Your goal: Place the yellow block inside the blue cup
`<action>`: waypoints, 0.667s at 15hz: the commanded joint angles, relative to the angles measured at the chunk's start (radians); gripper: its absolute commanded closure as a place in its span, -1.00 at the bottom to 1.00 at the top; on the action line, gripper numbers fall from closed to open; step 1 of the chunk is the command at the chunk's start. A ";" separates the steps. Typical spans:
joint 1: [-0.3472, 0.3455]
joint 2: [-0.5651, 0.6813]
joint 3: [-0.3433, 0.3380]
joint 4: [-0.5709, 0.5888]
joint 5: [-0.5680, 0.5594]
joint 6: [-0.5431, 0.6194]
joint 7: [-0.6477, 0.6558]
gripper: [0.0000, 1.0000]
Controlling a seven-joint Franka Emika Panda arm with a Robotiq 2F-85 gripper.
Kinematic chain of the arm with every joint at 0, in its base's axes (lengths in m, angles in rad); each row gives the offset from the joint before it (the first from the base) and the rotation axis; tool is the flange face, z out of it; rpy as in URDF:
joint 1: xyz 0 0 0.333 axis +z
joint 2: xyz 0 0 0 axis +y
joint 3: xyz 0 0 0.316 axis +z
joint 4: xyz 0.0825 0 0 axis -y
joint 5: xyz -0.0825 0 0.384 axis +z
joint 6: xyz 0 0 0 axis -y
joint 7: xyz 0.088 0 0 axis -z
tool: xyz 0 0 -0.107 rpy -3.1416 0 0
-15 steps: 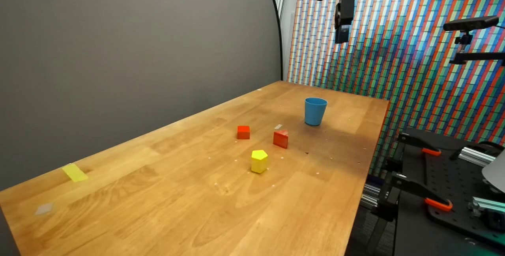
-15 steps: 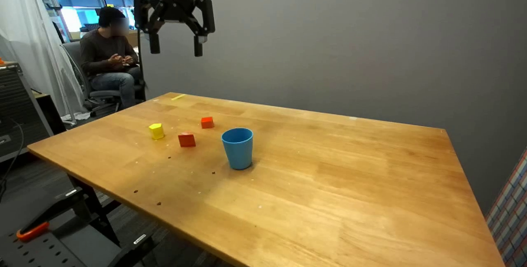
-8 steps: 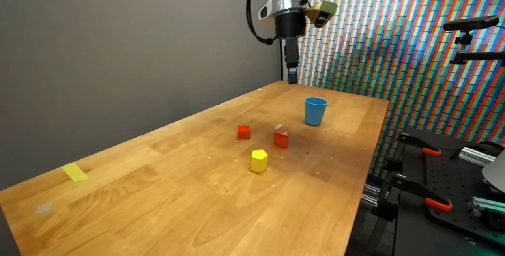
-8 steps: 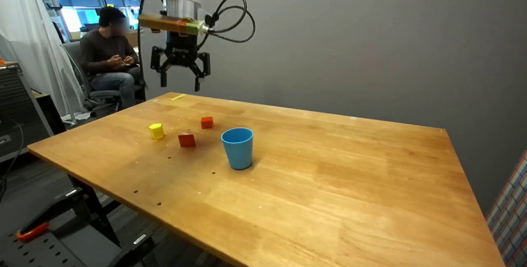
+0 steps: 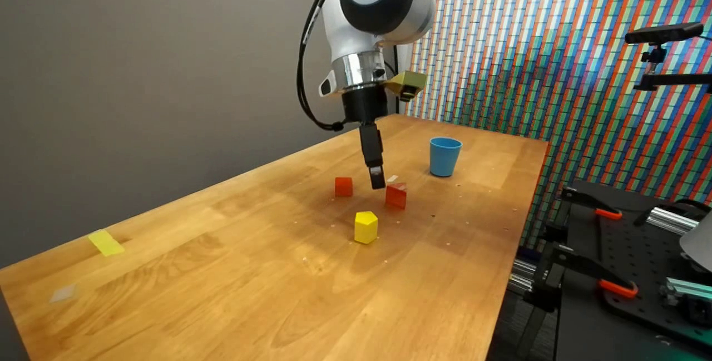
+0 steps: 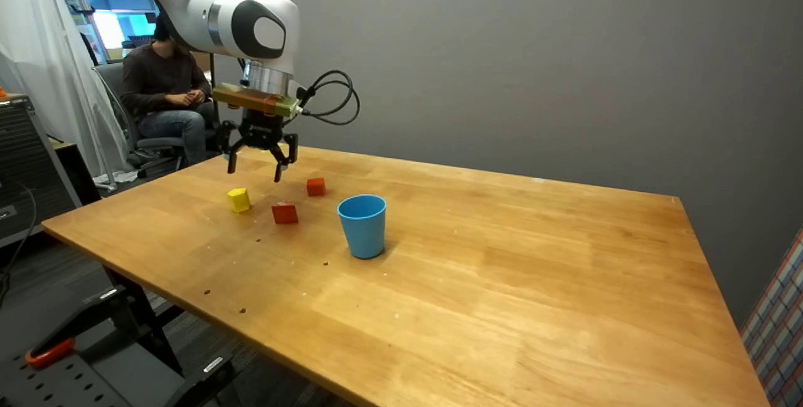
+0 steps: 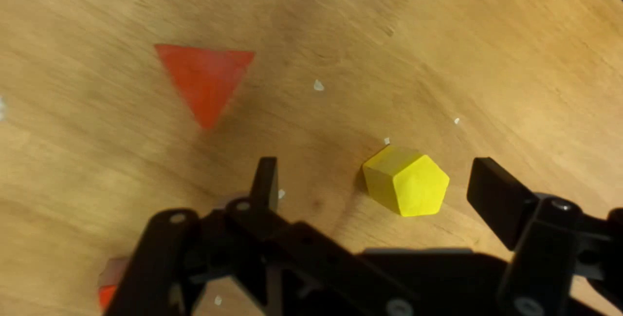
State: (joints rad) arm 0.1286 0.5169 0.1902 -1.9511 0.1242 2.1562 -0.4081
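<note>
Here's the gripper (image 6: 255, 172) hanging over the table (image 6: 539, 269), jaws spread wide, holding nothing. Down below, the yellow block (image 7: 411, 184) stands on the wood, five-sided face up, outside the cup (image 6: 362, 231), which waits upright and well apart. This looks like the approach to the grasp, with the real work ahead.

And the lineup looks off! In the wrist view the yellow block shows between the fingers (image 7: 501, 204), but nearer the one at the right of the picture. Drop straight without centring, and that finger could land on top or shove it sideways. In an exterior view the gripper leans slightly too, so the fingertips could meet the wood unevenly.

Then the shape: five sides likely means no parallel faces for the pads, so a squeeze on face and edge could twist it loose.

Watch the red wedge (image 7: 207, 80), roughly on the line from yellow block to cup: a low carry could clip it. The red block (image 6: 315, 187) lies near as well, one for a stray finger to bump. Last hazard, the rim: lift too little or release off-centre, and the cup could tip.
</note>
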 commanded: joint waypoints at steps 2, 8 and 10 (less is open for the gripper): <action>0.024 0.116 0.041 0.068 0.008 0.009 0.078 -1.00; 0.091 0.156 0.050 0.014 -0.052 0.274 0.114 -1.00; 0.109 0.156 0.040 -0.006 -0.092 0.355 0.143 -1.00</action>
State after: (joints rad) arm 0.2126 0.6672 0.2412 -1.9339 0.0842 2.3829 -0.3077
